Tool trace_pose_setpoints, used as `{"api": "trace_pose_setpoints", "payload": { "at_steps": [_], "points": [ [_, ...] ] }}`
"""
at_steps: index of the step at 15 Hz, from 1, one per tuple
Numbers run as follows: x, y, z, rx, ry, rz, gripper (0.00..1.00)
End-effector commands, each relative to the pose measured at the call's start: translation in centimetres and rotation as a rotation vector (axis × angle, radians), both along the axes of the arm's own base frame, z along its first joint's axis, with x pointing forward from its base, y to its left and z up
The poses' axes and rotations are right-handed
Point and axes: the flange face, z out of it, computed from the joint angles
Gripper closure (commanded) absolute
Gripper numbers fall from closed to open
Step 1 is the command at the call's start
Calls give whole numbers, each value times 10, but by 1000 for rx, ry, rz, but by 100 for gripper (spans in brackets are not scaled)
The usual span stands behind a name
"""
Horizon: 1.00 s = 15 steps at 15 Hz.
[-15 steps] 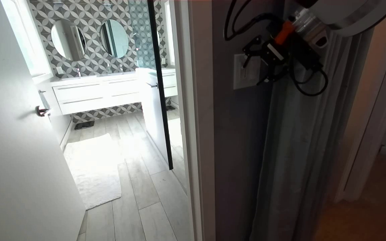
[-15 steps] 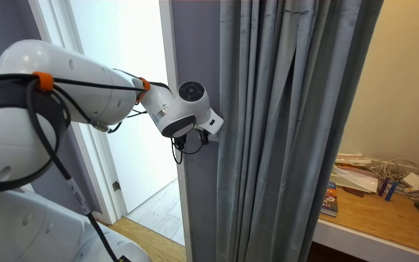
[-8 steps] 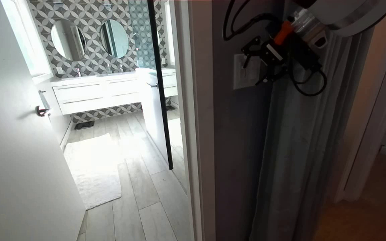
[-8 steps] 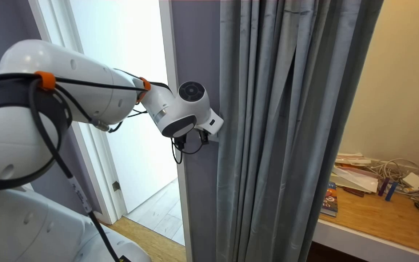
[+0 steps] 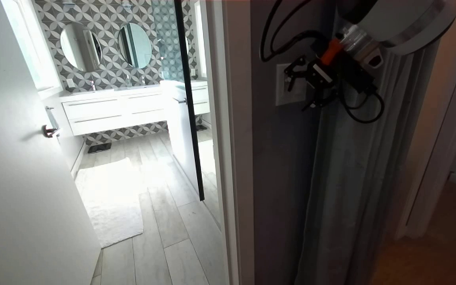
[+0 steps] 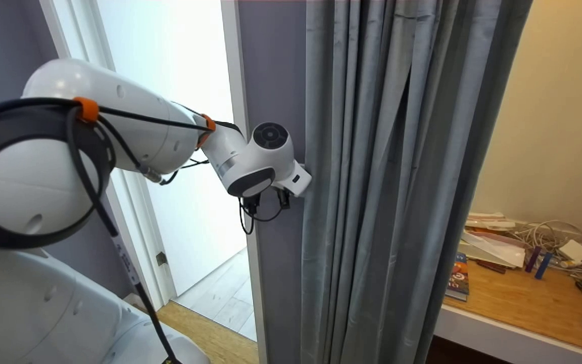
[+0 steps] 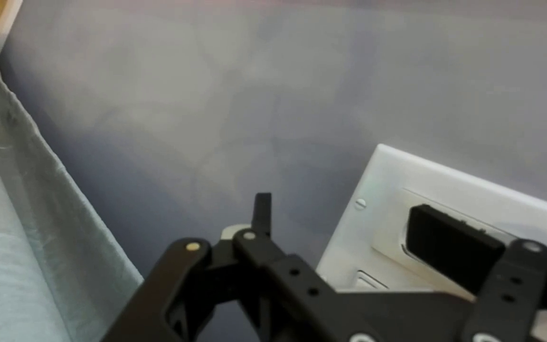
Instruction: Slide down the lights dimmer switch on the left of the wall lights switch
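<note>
My claw (image 7: pixel 342 211) is spread, one finger (image 7: pixel 451 244) in front of the dimmer switch (image 7: pixel 394 232), whose upright axis should guide my downstroke.

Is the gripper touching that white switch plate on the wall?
Cannot tell. In the wrist view, one finger of the gripper covers part of the switch plate, hiding any contact or gap; no exterior view settles it.

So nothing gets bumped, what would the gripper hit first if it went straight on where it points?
Probably the white switch plate: in the wrist view, one finger of the gripper shows over it, the other over the grey wall. Depth is unclear; the first finger may even be touching.
</note>
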Motion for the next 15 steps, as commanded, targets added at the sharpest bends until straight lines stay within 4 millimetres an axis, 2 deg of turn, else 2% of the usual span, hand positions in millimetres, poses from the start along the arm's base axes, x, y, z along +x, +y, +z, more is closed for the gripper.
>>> {"api": "trace_pose_setpoints", "payload": {
  "at_steps": [1,4,9,15],
  "points": [
    [-1,-5,1,21,-8,-13,18],
    [-11,-8,15,24,-29,-1,0],
    [-23,-15,23,32,-27,9,0],
    [-29,-13,34,60,-33,27,0]
  ]
}}
